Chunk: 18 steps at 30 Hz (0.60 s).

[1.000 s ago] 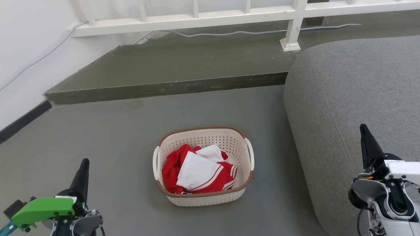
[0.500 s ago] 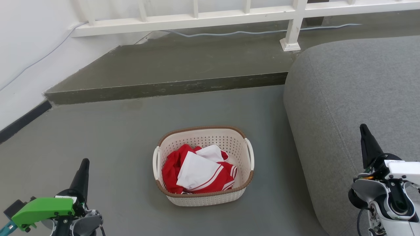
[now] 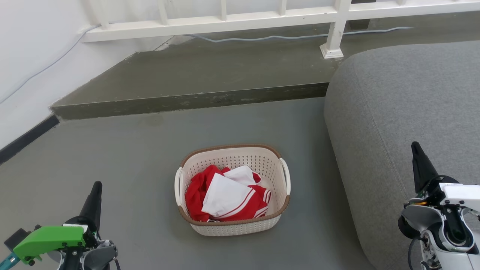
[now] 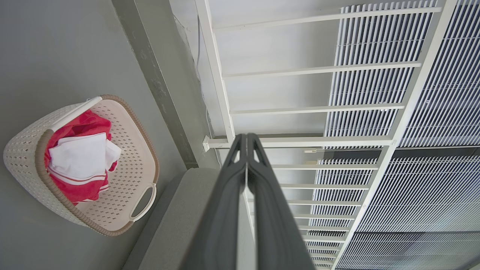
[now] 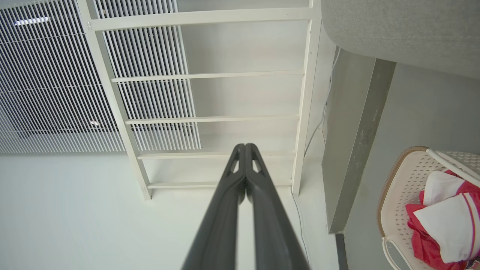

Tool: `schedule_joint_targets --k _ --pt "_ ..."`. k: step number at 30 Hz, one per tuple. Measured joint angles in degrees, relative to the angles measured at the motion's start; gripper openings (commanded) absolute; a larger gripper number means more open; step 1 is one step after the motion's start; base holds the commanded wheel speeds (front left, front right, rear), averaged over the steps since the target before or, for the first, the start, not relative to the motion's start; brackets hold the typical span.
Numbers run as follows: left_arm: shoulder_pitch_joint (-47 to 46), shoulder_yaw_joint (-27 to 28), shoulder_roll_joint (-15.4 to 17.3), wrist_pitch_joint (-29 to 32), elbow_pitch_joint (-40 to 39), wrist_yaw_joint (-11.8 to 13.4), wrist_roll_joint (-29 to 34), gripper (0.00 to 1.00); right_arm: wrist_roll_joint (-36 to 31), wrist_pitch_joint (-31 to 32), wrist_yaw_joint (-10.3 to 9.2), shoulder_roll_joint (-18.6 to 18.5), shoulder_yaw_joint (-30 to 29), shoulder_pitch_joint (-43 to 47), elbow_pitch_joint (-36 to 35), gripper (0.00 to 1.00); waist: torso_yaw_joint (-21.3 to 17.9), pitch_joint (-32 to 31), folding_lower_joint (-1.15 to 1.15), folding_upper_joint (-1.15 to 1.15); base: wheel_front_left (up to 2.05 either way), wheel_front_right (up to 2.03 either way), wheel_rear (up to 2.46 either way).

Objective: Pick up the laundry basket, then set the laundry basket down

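Laundry basket (image 3: pixel 240 228), cream-white perforated plastic with brown rim, sits on grey floor (image 3: pixel 131 150) near grey fabric sofa (image 3: pixel 393 93).
Left end effector (image 3: pixel 97 184) and right end effector (image 3: pixel 414 144) flank it, well apart, fingers pressed together, empty.

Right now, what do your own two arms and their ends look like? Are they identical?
Nearly twins. The left end effector and right end effector each have two long, dark, tapering fingers with small slots near the tips. The left wrist carries a bright green cover over grey parts; the right wrist has a white casing, grey rounded joints and a thin black cable.
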Motion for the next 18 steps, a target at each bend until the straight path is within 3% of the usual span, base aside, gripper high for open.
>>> schedule_joint_targets --k 18 --pt "0.00 0.00 0.00 0.00 -0.01 0.00 0.00 0.00 0.00 0.01 0.00 0.02 -0.04 0.00 -0.02 0.00 0.00 0.00 0.00 0.00 0.00 0.00 0.00"
